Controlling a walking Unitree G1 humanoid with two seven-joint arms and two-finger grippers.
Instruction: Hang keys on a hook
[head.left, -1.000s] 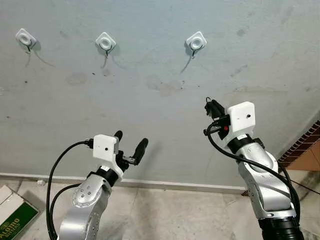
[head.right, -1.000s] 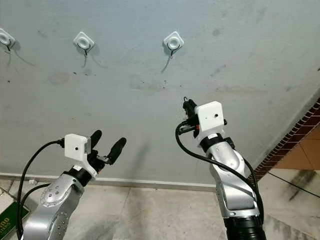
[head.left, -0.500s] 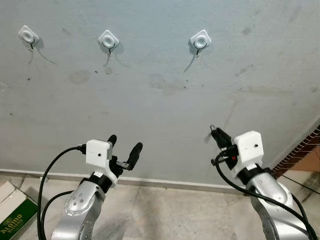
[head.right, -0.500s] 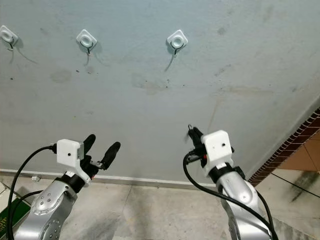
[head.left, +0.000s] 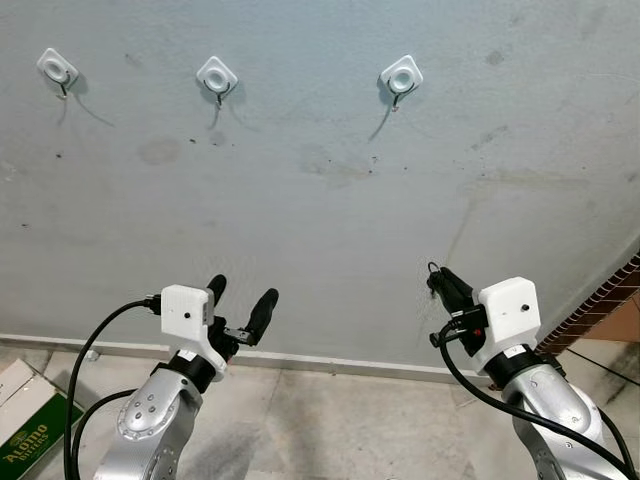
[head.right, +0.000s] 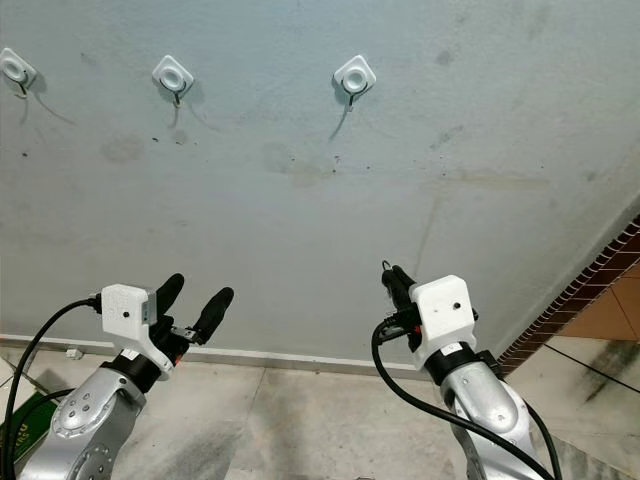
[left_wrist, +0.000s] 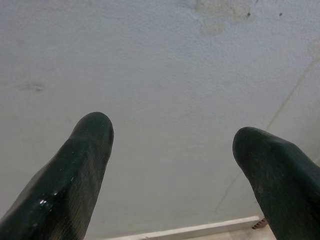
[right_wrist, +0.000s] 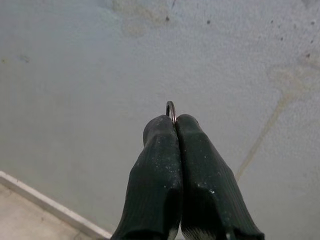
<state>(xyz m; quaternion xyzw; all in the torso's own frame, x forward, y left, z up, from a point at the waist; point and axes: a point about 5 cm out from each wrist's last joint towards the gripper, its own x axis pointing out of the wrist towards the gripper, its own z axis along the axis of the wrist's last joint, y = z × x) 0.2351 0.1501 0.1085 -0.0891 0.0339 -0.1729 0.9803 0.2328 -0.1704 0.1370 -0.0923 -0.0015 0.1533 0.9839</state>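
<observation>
While I'm watching both eye feeds, the right end effector is sitting far lower than a second ago; it was up near mid-wall, now it's hanging low on the wall, not far above the skirting. Its fingers are pinched tight on the key ring, which is poking out just past the tips in the right wrist feed; the keys themselves I can't make out. The left end effector is also sitting a bit lower, fingers spread apart, holding nothing.

Three hooks are lining the top of the grey wall, all bare, well above both arms. I'm seeing plenty of open wall between the arms and hooks. Brick edging is closing off the right side, just beside the right arm. A green-labelled box is lying on the floor at the left.
</observation>
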